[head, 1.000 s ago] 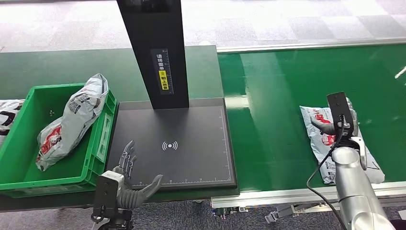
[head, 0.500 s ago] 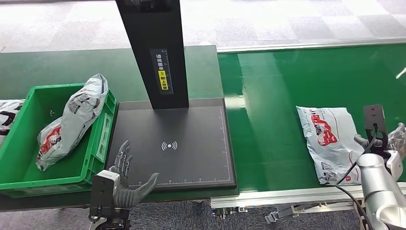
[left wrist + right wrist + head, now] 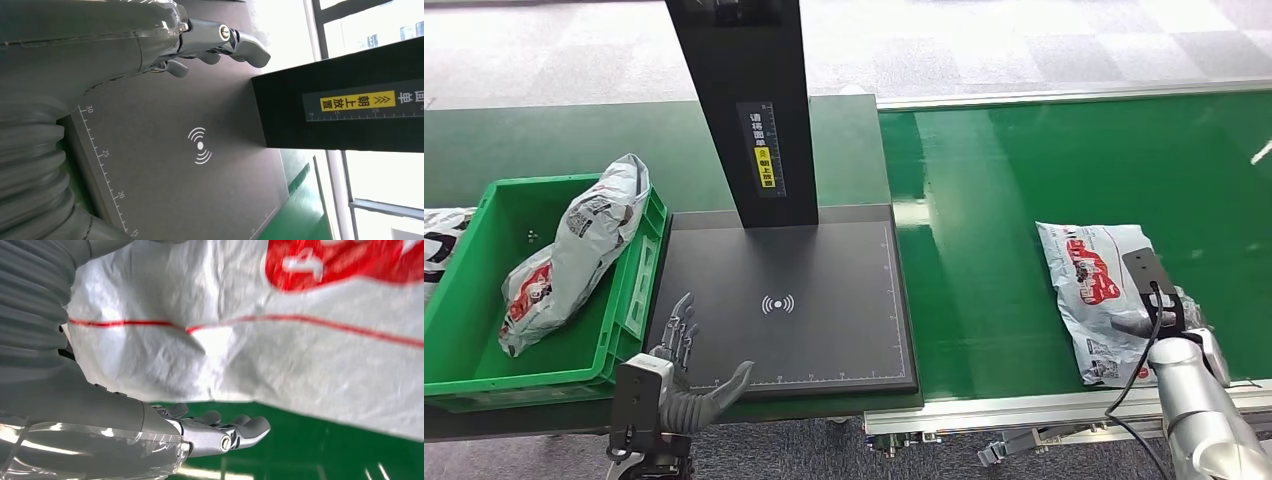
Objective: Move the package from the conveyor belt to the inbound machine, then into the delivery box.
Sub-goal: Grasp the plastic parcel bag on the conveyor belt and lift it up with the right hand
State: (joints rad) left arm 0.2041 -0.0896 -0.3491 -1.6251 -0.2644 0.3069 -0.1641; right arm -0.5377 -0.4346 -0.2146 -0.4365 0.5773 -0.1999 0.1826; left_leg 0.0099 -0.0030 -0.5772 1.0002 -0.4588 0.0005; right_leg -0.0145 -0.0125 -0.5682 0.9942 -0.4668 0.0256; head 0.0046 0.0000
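Head view: we see grey carpet tiles behind a green conveyor belt [image 3: 1024, 180], the package [image 3: 1099, 290] at 4 o'clock, long axis running 11 to 5. Our right hand [image 3: 1169, 320] lies over its right edge. Left wrist view: left hand [image 3: 210, 45], fingers spread, holds nothing over the scanner plate [image 3: 200, 180]. Right wrist view: right fingers [image 3: 225, 432] extended, apart, beside the package.

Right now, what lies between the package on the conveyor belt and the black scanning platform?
In the head view, only bare green conveyor belt lies between the package and the scanning platform; nothing else sits on that stretch.
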